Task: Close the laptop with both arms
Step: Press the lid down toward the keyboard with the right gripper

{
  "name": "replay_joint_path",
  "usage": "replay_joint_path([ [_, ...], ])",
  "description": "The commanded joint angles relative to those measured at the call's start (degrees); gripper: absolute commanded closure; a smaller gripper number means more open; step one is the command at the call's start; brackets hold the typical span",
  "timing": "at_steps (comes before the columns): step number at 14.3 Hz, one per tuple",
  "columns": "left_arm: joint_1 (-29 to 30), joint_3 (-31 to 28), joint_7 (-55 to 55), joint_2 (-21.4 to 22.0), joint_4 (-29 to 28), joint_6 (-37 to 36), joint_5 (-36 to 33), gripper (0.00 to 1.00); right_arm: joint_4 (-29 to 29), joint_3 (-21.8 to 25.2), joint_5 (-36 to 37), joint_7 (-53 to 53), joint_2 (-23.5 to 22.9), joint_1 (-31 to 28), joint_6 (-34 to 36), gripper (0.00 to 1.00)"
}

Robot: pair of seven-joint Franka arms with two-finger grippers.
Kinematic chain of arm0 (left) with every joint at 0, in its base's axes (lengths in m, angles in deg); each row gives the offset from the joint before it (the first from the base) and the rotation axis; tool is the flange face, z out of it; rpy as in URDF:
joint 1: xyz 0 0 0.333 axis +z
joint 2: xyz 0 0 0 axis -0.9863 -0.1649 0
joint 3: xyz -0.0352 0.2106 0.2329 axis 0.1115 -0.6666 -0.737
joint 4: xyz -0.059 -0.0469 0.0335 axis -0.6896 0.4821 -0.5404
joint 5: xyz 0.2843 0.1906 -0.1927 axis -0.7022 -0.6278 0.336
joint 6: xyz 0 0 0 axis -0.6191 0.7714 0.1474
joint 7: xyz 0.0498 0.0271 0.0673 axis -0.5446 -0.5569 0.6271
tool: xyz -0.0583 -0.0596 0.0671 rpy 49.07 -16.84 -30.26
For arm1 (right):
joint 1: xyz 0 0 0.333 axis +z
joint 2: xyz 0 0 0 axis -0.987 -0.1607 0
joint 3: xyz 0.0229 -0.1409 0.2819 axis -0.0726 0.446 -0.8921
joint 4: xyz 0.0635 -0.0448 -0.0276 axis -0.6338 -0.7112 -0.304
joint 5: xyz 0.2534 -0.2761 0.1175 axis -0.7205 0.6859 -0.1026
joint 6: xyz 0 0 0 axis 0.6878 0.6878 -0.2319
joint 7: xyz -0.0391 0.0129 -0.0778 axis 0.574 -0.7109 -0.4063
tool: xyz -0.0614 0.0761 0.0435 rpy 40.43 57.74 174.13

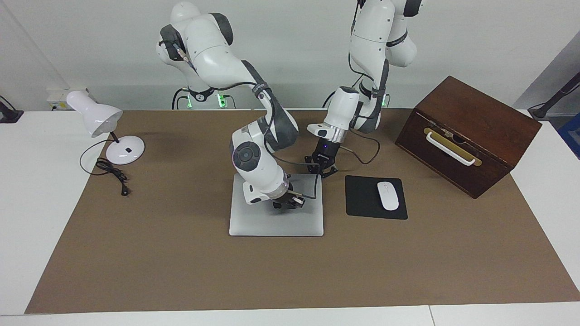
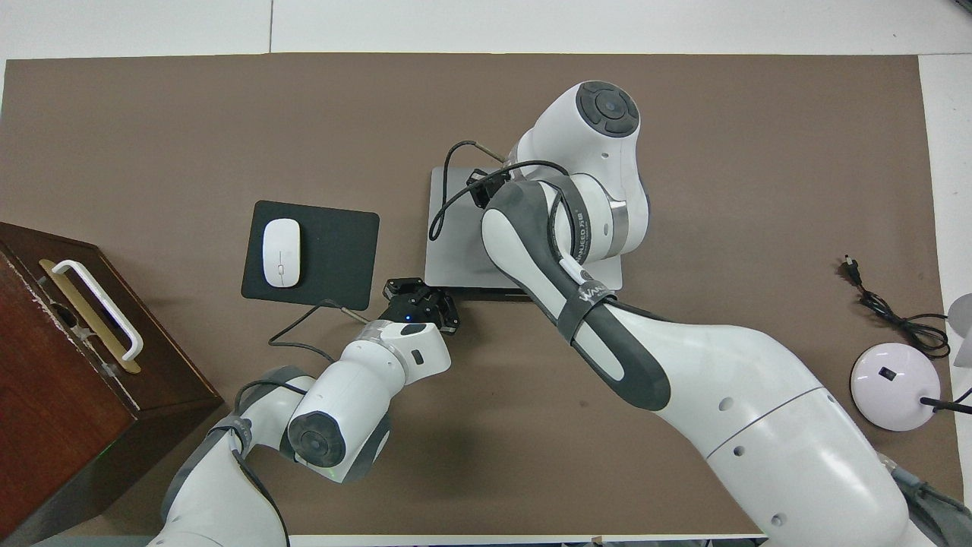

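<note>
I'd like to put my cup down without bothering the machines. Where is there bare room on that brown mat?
The wide strip of brown mat farther from the robots than the laptop and mouse pad is bare; so is the stretch between lamp and laptop. It is crowded around the laptop, where the right pincer and left pincer work.

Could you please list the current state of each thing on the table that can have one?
laptop: closed, lid flat.
right gripper: shut, over the lid.
left gripper: shut, at the laptop's corner nearest the robots.
wooden box: closed.
desk lamp: unplugged, its plug lying on the mat.
mouse: on the mouse pad.
</note>
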Motion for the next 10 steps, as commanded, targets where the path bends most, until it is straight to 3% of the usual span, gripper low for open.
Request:
replay_joint_path([
  [1, 0.2, -1.6, 1.0, -5.6, 1.0, -0.1, 0.6, 1.00, -0.7, -0.2, -1.5, 2.2, 0.3, -0.6, -0.2, 1.00],
  [10, 0.8, -1.6, -2.8, -5.6, 1.0, -0.1, 0.8, 1.00, 1.8, -0.2, -1.6, 1.8, 2.2, -1.9, 7.3, 1.00],
])
